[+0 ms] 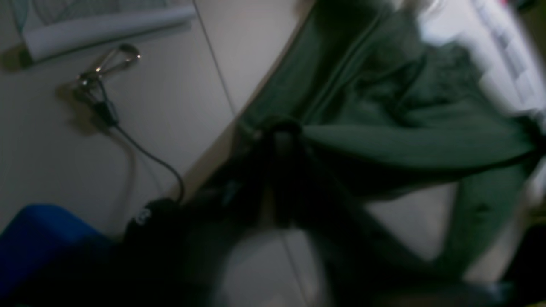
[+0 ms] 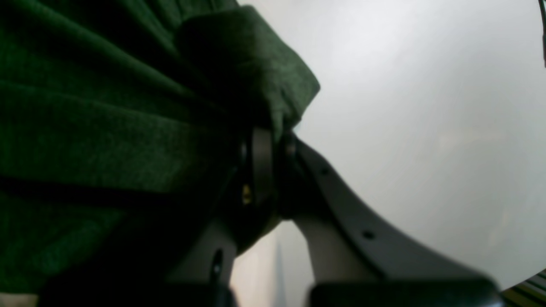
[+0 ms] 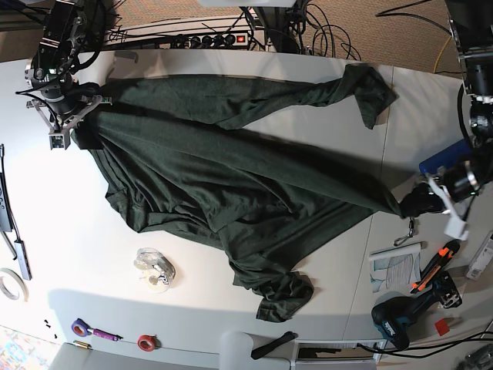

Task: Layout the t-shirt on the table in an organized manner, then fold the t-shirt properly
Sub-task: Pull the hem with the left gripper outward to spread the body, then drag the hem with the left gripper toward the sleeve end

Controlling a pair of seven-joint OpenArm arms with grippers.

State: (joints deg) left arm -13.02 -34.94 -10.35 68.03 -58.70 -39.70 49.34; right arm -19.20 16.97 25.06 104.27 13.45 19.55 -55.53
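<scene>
T-shirt (image 3: 231, 177), dark green and soft, lies spread across the white table (image 3: 100, 254), wrinkled, with one sleeve bunched near the table's front edge. The right gripper (image 2: 273, 132) is pinched tight on a fold of cloth at the table's back corner. The left gripper (image 3: 416, 204) sits at the stretched corner; it is too blurry to tell its grip. Tools and tape rolls lie around it on the table.
</scene>
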